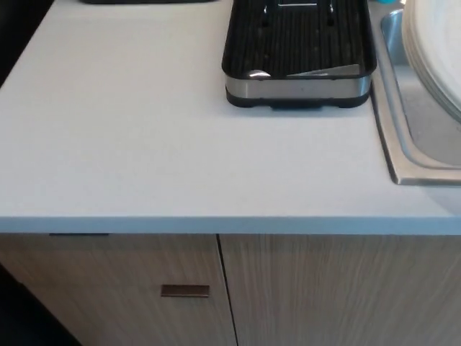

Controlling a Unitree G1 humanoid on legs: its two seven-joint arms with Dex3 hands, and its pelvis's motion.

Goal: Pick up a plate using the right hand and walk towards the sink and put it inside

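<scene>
Plate [432,54] at right edge above sink [403,144], beside dish rack [299,61], no hand visible, grip unknowable

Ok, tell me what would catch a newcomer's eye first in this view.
First the black dish rack with its steel band, sitting at the back of the pale countertop, just left of the steel sink. Next, the white plate at the right edge, cut off by the frame, showing over the sink. Below the counter's front edge run wood-grain cabinet doors, one with a small dark handle.
</scene>
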